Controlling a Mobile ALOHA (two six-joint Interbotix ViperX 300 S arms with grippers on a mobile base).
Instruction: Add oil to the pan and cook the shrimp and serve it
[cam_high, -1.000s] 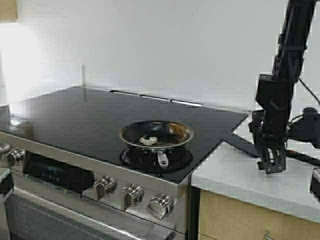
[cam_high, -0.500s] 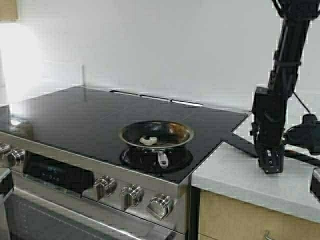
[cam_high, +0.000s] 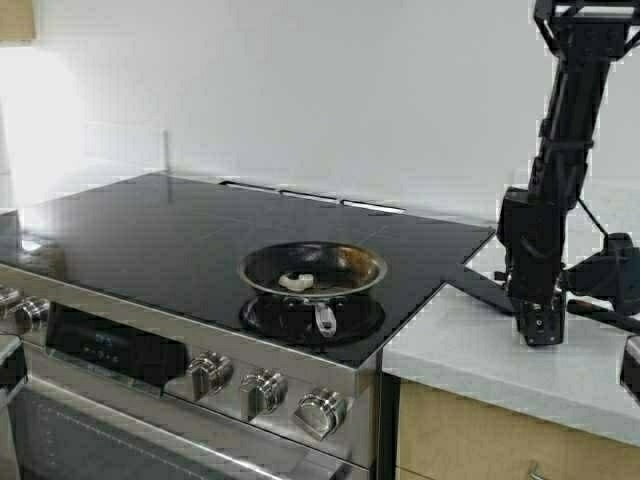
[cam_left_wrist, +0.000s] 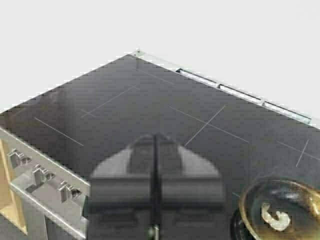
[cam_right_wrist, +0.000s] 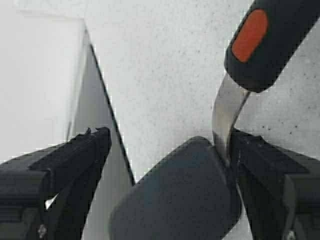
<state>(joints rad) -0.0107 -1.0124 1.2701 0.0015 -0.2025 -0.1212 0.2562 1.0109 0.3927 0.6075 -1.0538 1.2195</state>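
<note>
Fingers of the right gripper (cam_right_wrist: 165, 150) stand wide apart, one on each side of a dark spatula (cam_right_wrist: 177, 197) that lies flat on the pale counter (cam_high: 460, 345). They are not squeezing it yet. I think they are spread like that so they can close on the spatula and lift it. The spatula has a shiny metal neck and a black handle (cam_right_wrist: 272, 37) with an orange spot. In the high view this gripper (cam_high: 540, 325) is tilted low over the counter, just beside the stove (cam_high: 150, 235).

The left gripper (cam_left_wrist: 155, 182) is shut tight with nothing in it. It waits facing the stove.

The pan (cam_high: 312, 270) sits on the front burner, so it can get hot. The shrimp (cam_high: 296, 281) lies inside the pan. No oil jug shows.
</note>
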